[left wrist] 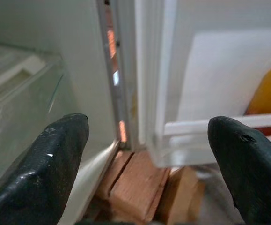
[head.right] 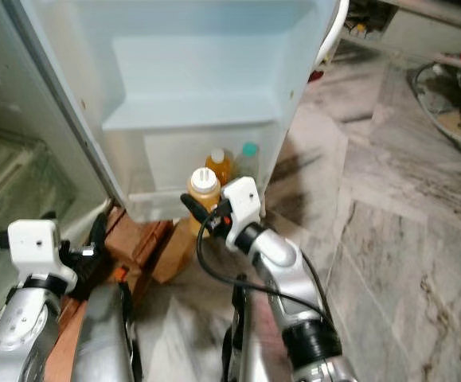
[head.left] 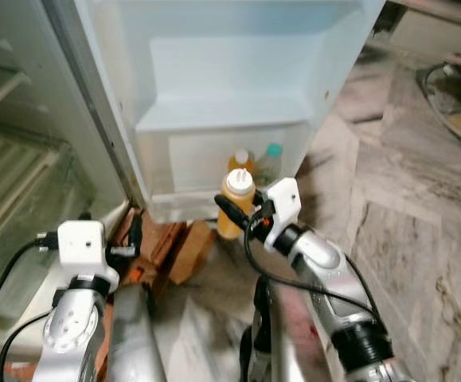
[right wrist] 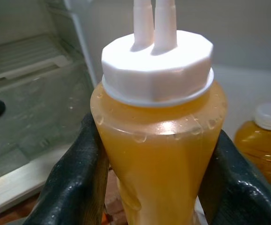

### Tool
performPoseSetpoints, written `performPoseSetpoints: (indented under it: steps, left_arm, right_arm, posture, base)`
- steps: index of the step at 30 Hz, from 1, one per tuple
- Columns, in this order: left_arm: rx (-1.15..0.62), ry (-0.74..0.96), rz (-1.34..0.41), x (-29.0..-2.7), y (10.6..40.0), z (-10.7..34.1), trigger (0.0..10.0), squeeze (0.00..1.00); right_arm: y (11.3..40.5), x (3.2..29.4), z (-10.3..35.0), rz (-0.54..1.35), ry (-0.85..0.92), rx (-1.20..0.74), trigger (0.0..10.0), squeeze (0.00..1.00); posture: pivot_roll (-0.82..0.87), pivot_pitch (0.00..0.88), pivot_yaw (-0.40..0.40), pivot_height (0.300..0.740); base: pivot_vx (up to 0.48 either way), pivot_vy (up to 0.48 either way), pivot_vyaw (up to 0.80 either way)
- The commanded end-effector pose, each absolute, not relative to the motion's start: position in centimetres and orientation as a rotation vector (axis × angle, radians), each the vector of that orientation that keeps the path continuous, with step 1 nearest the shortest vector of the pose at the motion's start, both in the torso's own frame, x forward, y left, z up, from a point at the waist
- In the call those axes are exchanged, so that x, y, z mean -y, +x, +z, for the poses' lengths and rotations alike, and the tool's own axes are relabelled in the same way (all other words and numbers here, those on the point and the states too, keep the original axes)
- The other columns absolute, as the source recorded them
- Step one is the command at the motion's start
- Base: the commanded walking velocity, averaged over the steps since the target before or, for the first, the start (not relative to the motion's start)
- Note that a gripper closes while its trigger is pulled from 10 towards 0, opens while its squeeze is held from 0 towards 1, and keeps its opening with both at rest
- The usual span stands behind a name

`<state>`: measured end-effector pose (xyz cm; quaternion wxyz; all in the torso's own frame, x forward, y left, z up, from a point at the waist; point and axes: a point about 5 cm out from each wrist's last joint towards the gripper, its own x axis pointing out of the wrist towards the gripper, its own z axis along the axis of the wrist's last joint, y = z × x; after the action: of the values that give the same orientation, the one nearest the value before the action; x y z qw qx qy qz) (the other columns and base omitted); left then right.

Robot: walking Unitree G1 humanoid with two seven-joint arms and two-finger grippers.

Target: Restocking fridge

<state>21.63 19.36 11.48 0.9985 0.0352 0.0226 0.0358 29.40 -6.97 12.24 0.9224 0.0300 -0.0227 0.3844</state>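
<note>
The fridge door [head.left: 214, 79] stands open, and its lowest door bin [head.left: 182, 203] already carries two items: a bottle of orange liquid with a white cap [head.left: 241, 162] and, just beside it, a bottle with a teal cap [head.left: 271, 159]. That part of the restocking is judged done.

A third item, a squeeze bottle of orange sauce [head.left: 235, 203] with a white twin-spout cap, is grasped around its body by the right end effector [head.left: 242, 213], one black finger [right wrist: 76, 178] pressed on each side. The bottle is held upright, just in front of the door bin's front wall and at about its height; it is not yet seen inside the bin. In the right wrist view the white-capped bottle [right wrist: 261, 140] is seen behind it, near and to one side.

The left end effector [left wrist: 149, 159] is spread wide and holds nothing; it is directed at the hinge side of the door, where reddish bricks [left wrist: 135, 187] are seen on the floor under the fridge. The upper door shelf [head.left: 222, 111] appears bare.

What is left, as judged from this: the sauce bottle is to be lifted over the bin's front wall, set down beside the two bottles, and released. Whether more items wait to be stocked cannot be told.
</note>
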Motion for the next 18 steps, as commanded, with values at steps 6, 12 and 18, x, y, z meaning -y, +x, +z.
performPoseSetpoints:
  steps: [6, 12, 18]
  left_arm:
    - [-0.047, 0.113, 0.088, -19.8, 19.9, 12.4, 10.0, 0.00]
    - [-0.056, 0.139, 0.093, -19.9, 18.6, 13.2, 10.0, 0.00]
    - [-0.051, 0.145, 0.081, -19.7, 17.5, 14.4, 10.0, 0.00]
  right_arm:
    - [30.4, 6.0, 12.8, 0.829, -0.002, 0.088, 10.0, 0.00]
    - [32.1, 4.1, 14.8, 0.780, -0.176, 0.254, 10.0, 0.00]
    - [33.6, 2.1, 17.4, 0.765, -0.242, 0.404, 10.0, 0.00]
  posture:
    - [0.18, 0.287, -0.070, 0.478]
    - [0.22, 0.346, -0.064, 0.478]
    - [0.26, 0.389, -0.069, 0.478]
  base:
    - [0.000, 0.000, 0.00]
    - [0.000, 0.000, 0.00]
    - [0.000, 0.000, 0.00]
